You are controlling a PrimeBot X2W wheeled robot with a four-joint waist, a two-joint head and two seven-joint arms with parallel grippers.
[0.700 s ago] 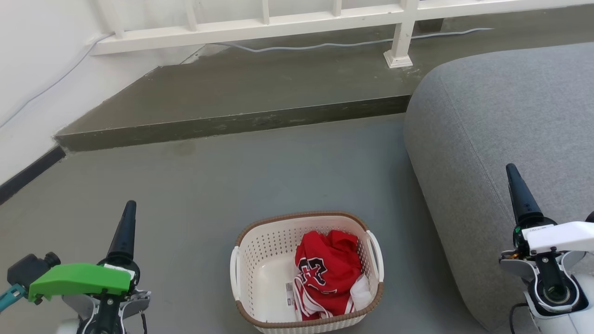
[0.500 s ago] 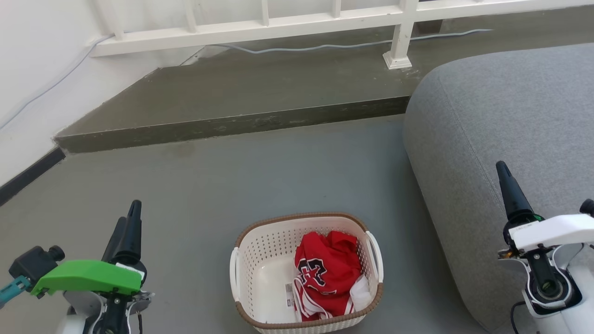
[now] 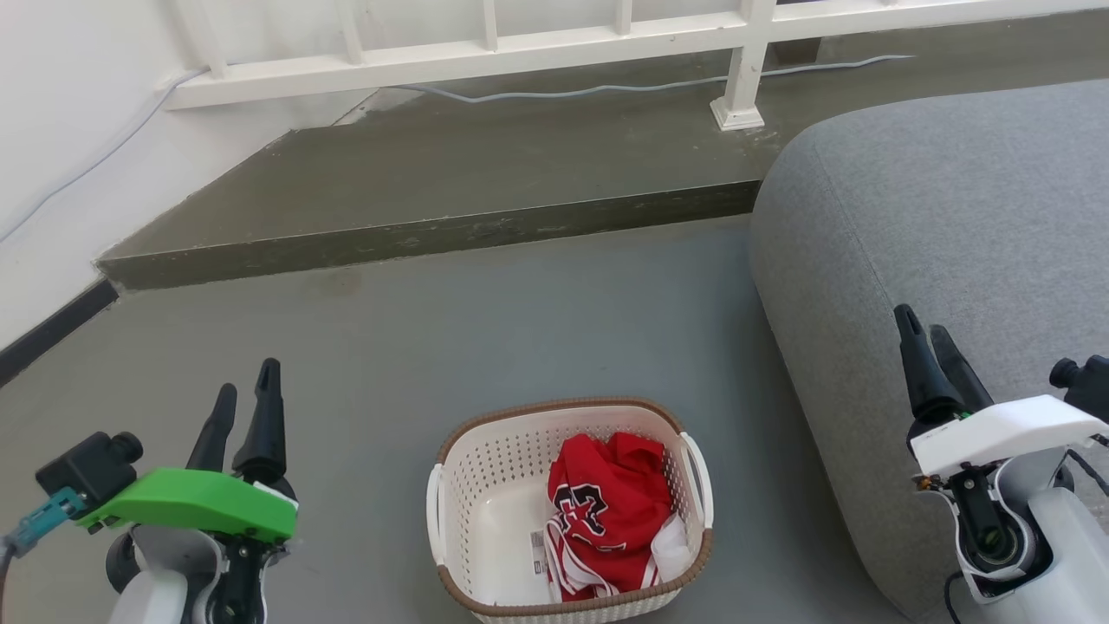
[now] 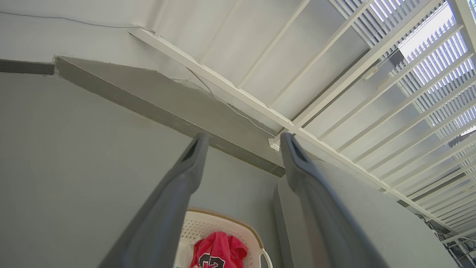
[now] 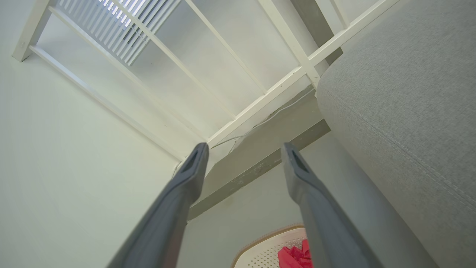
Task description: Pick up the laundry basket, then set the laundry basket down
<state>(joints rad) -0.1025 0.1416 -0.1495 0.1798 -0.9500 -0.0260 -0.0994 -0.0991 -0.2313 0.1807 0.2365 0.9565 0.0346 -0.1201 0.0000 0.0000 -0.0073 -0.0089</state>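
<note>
Right now the laundry basket (image 3: 563, 405) sits on the gray floor (image 3: 520, 303) at six o'clock in the head view, with a red shirt (image 3: 606, 507) inside it, and nothing is touching it, so the pick-up step has not yet begun. The left gripper (image 3: 248, 379) is at eight o'clock and the right gripper (image 3: 921, 321) at four o'clock, both well apart from the basket, each with its two fingers spread and holding nothing. I think each arm next has to go down to a white side handle (image 3: 700, 484) and close on it.
</note>
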